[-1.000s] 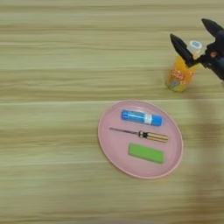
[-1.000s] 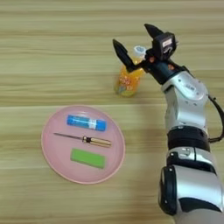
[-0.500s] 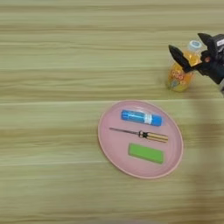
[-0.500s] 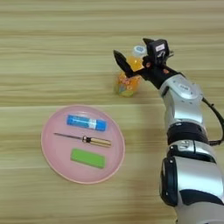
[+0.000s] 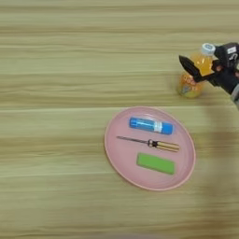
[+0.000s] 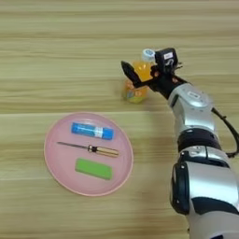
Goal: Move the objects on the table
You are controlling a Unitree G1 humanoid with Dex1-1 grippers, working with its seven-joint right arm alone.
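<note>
Three small items on pink plate point(image 6: 56, 177), mid tabletop point(image 5: 56, 70): blue tube w/ white label point(image 5: 151, 125) at far side, screwdriver point(image 5: 149, 143) across centre w/ yellow-black handle pointing right, green block point(image 6: 94, 168) at near side. All three flat, roughly parallel, apart from each other.

Orange drink bottle point(image 6: 137, 84) off plate, up and to right of it, on bare wood. White cap at top, red label low on body. Standing upright.

Right gripper point(image 6: 146, 73) in from picture right, silver forearm point(image 6: 191, 102) behind it. Black fingers point(image 5: 190, 68) spread either side of bottle's upper half: one long finger on bottle's left, other part of gripper at cap side on right. Fingers around bottle neck/shoulder, close to it, but open — not clamped, just bracketing. Base of bottle appears down at tabletop level; resting, not lifted.

Plate well apart from gripper. Bottle near plate's far right rim, not touching.
</note>
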